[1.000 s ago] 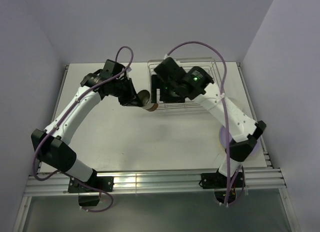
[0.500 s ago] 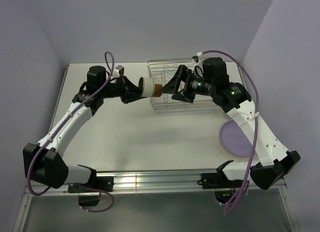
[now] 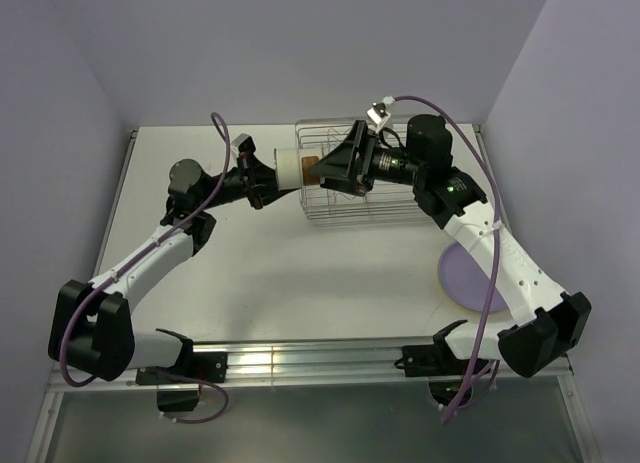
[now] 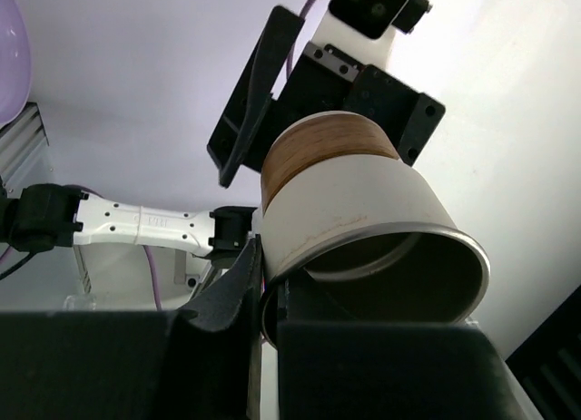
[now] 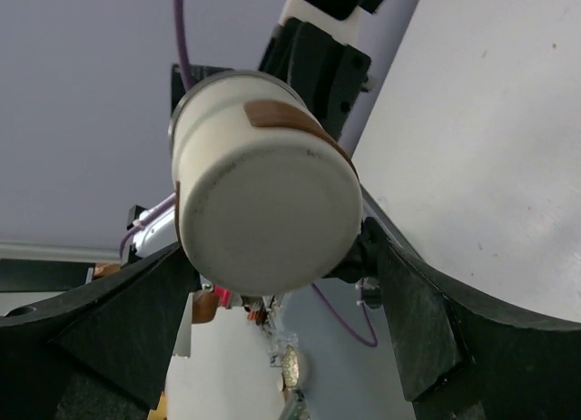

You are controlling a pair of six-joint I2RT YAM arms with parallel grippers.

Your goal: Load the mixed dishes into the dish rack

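My left gripper [image 3: 272,173] is shut on the rim of the small white cup [image 3: 292,167] with a brown band and holds it sideways in the air at the left end of the dish rack [image 3: 385,205]. In the left wrist view one finger [image 4: 227,297] is outside the cup [image 4: 363,211] and the other is inside. My right gripper [image 3: 335,167] is open, its fingers [image 5: 118,320] spread either side of the cup's base [image 5: 263,202]. The lavender plate [image 3: 470,278] lies flat at the table's right. The other plates and the bowl are out of view.
The wire rack stands at the back of the white table [image 3: 300,273], partly hidden by my right gripper. Purple walls close in on the left, back and right. A metal rail [image 3: 300,361] runs along the near edge.
My left arm has lifted the cup higher and turned it sideways toward the right gripper. My right arm rose over the rack and now faces the cup's base, uncovering more of the lavender plate.
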